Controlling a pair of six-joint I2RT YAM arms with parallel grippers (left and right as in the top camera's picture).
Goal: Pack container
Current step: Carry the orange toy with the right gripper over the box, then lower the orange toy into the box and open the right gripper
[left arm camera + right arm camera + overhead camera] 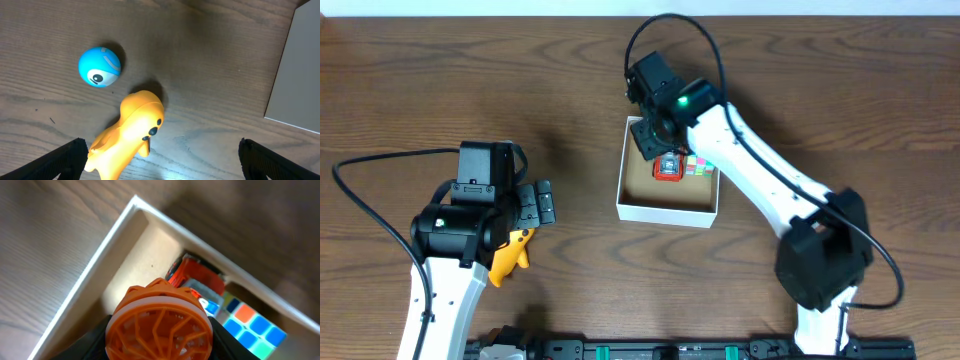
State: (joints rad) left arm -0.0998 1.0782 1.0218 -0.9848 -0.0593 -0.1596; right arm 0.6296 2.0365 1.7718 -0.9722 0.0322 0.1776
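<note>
The right claw (159,332) is clamped on an orange spoked wheel (159,315), a dark finger pressed to each side of it, and hangs over the eleven o'clock corner of the container (665,212) as seen from overhead. Inside the box, at one o'clock from the wheel in the wrist view, lies a red toy car (197,274). A colour cube (250,326) sits just beside the car, at about four o'clock from the wheel, and both are against the box's wall. The container stands on the wooden tabletop (440,80) near its middle, with the right arm stretching over its three o'clock side. Well apart at nine o'clock from the box, the left claw (167,157) hovers with its fingers spread wide and nothing between them. A yellow toy animal lies just below it, near its left finger, and a blue ball (100,66) with one eye rests at eleven o'clock from the animal, near it but apart. The container's white wall shows at three o'clock in that wrist view.
</note>
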